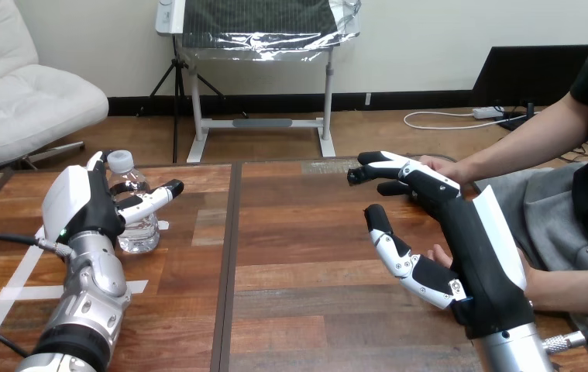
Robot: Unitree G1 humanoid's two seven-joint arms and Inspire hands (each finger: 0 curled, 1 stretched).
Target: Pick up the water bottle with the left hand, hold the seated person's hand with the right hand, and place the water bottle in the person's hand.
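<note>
A clear water bottle (pixel 137 221) with a white cap stands on the table at the left. My left hand (pixel 81 203) is round it, with the thumb (pixel 153 199) across its front and the fingers curled at its shoulder. My right hand (pixel 472 256) is open at the right, fingers (pixel 403 169) bent and thumb spread. The person's nearer hand (pixel 438 253) peeks out beside that palm, between thumb and fingers, mostly hidden by it. The person's farther hand (pixel 439 163) rests by the table's far edge, just behind my right knuckles.
White tape strips (pixel 19 292) mark the wooden table (pixel 298 256) near the bottle. The person's forearm (pixel 577 283) comes in low from the right edge.
</note>
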